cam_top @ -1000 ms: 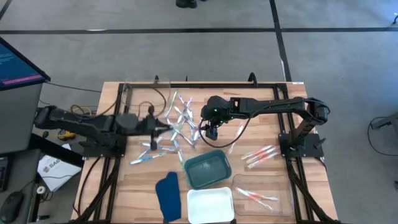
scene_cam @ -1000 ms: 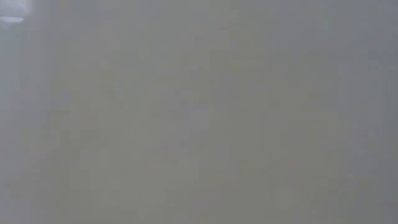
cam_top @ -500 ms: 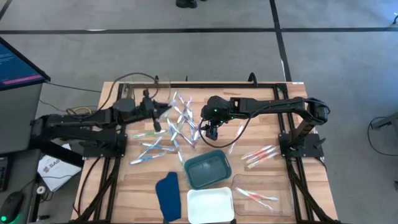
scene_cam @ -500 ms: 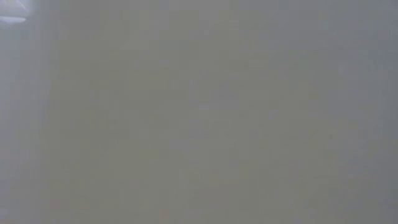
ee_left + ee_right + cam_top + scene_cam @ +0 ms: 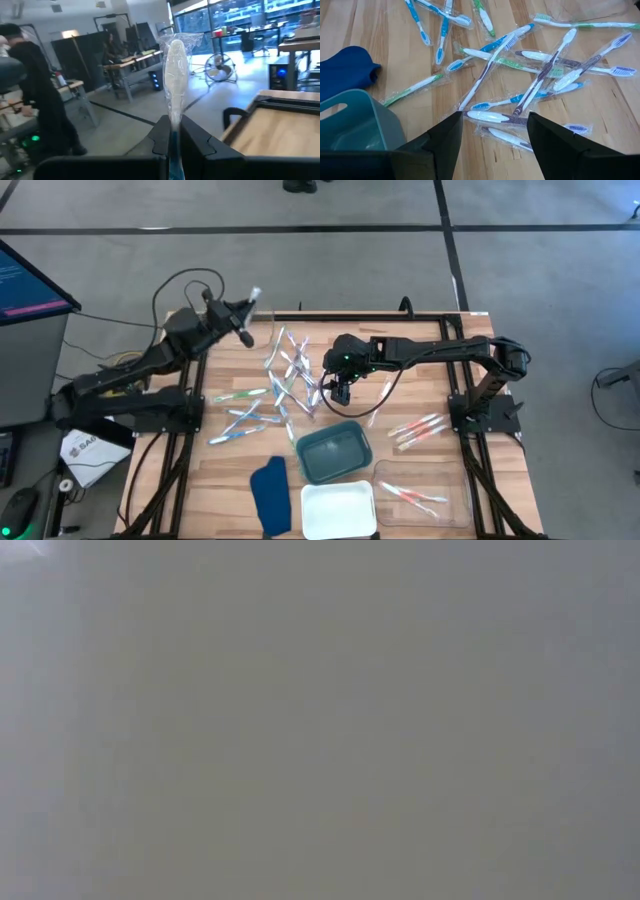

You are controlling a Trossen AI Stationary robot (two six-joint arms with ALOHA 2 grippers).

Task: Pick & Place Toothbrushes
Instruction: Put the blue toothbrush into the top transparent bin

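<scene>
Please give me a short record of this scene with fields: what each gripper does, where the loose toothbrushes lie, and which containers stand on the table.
left gripper: shut on a wrapped toothbrush, raised past the table's far left corner
right gripper: open, low over the toothbrush pile
pink toothbrushes: on the right side of the table
containers: green bin, white tray, clear tray
blue cloth: beside the white tray
low view: shows nothing

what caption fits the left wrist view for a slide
Left claw shut on a wrapped toothbrush, held upright against the lab room.
</scene>
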